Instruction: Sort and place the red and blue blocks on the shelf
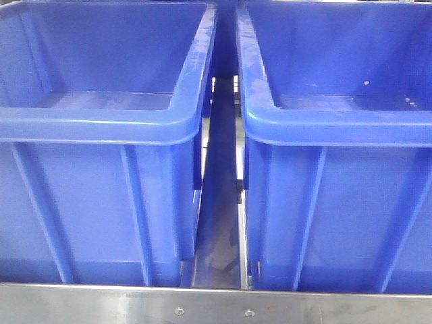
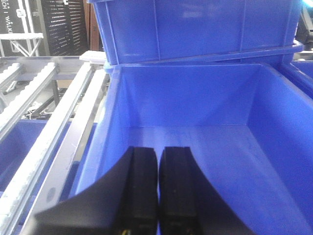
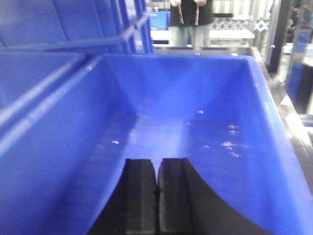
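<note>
Blue plastic fills nearly every view. In the front view two big bins sit side by side on the shelf (image 1: 216, 305), whose flat steel front rail with two screws runs along the bottom edge of the frame. The left bin (image 1: 101, 125) takes the left half, the right bin (image 1: 337, 125) the right half, and a narrow gap between them runs down the centre, showing steel behind. Both bins look bare inside as far as the front view reaches.

In the left wrist view the left gripper (image 2: 158, 188) sits at the bottom centre, its two black fingers pressed together with nothing between them, hanging over the floor of a bin (image 2: 205, 112). Another bin (image 2: 195, 29) sits at the top of the frame, behind and above it. White roller tracks (image 2: 34, 93) and steel rails run along the left side of the frame.

In the right wrist view the right gripper (image 3: 157, 198) is likewise closed and empty at the bottom centre, over a bin floor (image 3: 195, 142) dotted with pale specks. A person (image 3: 192, 19) stands blurred at the top centre.

Neither the red nor the blue block shows in any view.
</note>
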